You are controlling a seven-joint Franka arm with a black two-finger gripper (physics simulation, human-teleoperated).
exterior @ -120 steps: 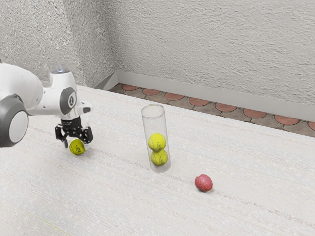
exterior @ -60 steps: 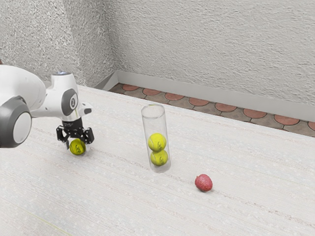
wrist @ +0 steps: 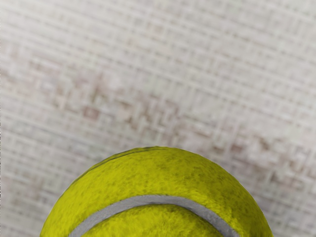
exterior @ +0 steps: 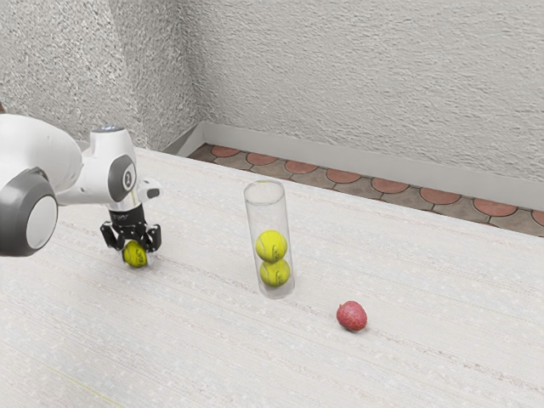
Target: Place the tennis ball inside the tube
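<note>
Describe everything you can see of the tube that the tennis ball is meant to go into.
The tube is a tall, slim cylinder of clear, colourless material that looks like plastic or glass. It stands upright on the pale table, and its round top looks open. Inside, one yellow tennis ball sits on another near the bottom, with empty space above them.
</note>
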